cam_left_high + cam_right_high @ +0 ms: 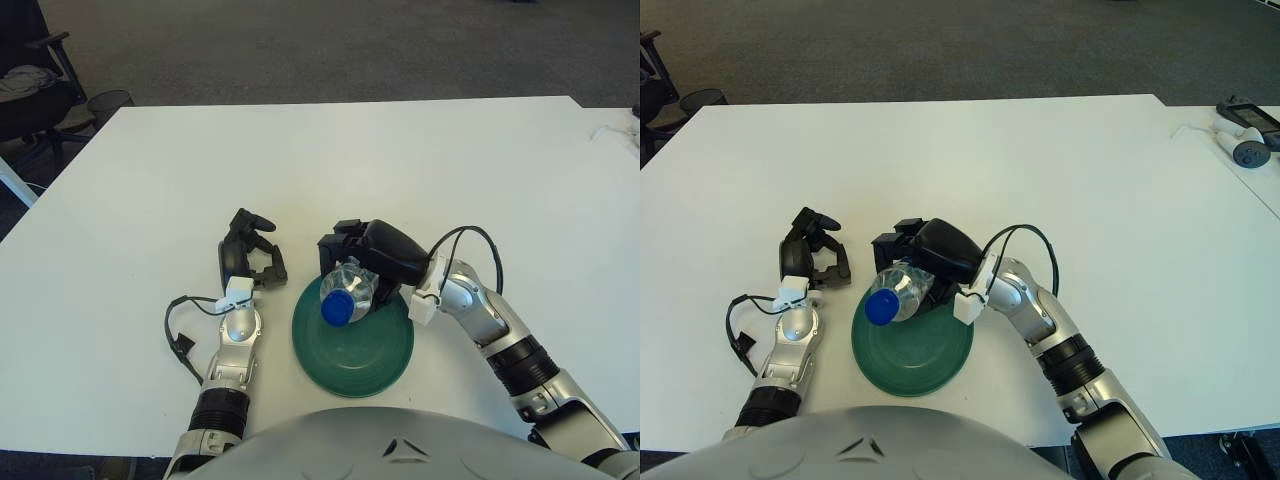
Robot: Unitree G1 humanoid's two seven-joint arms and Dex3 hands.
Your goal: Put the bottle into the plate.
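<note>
Left eye view shows the right hand (pixel 362 258) with fingers wrapped round the clear bottle (pixel 345 292), gripping its body and leaving the blue cap (pixel 336 310) free. The bottle is tilted, cap pointing toward the camera, and hangs over the 12 o'clock rim of the green plate (pixel 375 360); whether its base touches the plate cannot be told. Gripping from the far side keeps the hand outside the dish, presumably so the bottle can be lowered onto its floor. The plate lies on the white table (pixel 150 180). The left hand (pixel 250 255) shows just beside the plate at its 10 o'clock, fingers loosely curled, holding nothing. Judgement: placement nearly complete; release outstanding.
</note>
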